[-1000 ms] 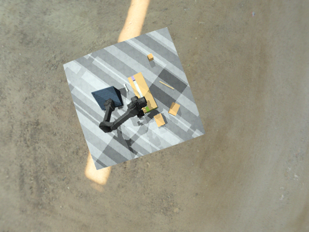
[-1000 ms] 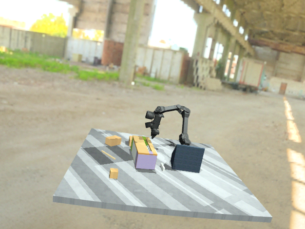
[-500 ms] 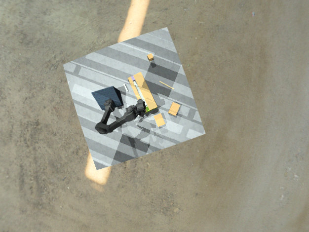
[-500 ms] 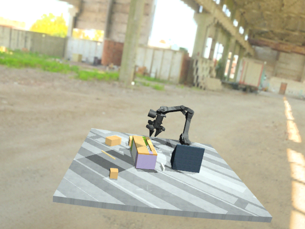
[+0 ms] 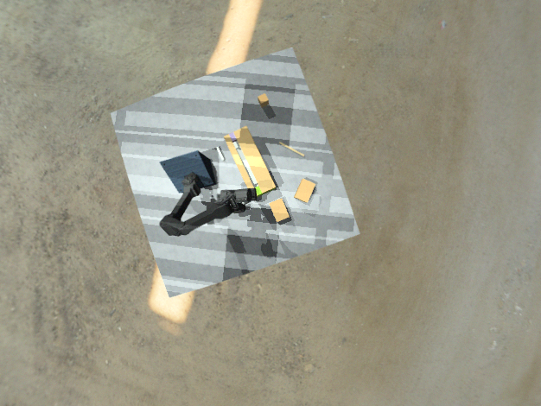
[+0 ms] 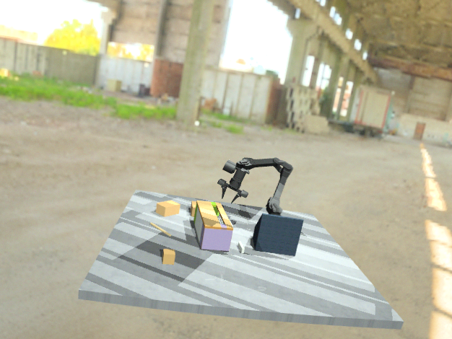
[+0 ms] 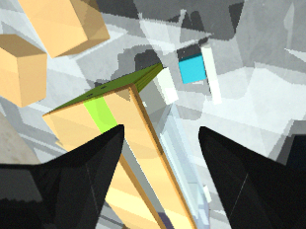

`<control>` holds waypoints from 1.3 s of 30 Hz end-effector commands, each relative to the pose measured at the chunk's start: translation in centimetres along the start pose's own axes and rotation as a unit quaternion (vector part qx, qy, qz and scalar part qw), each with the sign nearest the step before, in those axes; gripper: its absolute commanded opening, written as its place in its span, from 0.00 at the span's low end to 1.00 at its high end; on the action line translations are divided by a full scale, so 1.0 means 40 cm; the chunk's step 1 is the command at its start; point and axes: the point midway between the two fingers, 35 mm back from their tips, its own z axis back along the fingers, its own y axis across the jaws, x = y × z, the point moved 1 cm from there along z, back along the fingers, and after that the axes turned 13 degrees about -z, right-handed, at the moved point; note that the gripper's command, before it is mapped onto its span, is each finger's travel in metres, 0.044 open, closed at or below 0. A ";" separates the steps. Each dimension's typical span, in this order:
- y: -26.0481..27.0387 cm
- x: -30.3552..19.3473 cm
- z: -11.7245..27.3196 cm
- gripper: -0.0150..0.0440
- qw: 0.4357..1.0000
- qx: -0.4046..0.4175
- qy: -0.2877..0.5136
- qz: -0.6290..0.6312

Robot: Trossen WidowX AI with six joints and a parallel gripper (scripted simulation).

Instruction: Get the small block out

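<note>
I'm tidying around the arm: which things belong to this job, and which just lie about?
For the job:
- clear-fronted box
- cyan block
- gripper

Apparently lying about:
- dark blue block
- thin stick
- small orange cube

One long box [image 5: 261,163] [image 6: 216,239] [image 7: 142,123], one navy box [image 5: 185,166] [image 6: 279,235] [image 7: 299,148], one cyan block [image 7: 191,69], three orange blocks [image 5: 304,190] [image 6: 166,208] [image 7: 32,77], two white strips [image 5: 220,153] [image 6: 240,247] [image 7: 212,76], one stick [image 5: 291,149] [image 6: 159,229].
</note>
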 end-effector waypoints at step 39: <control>-0.066 0.079 -0.201 0.74 0.829 0.023 0.062 -0.556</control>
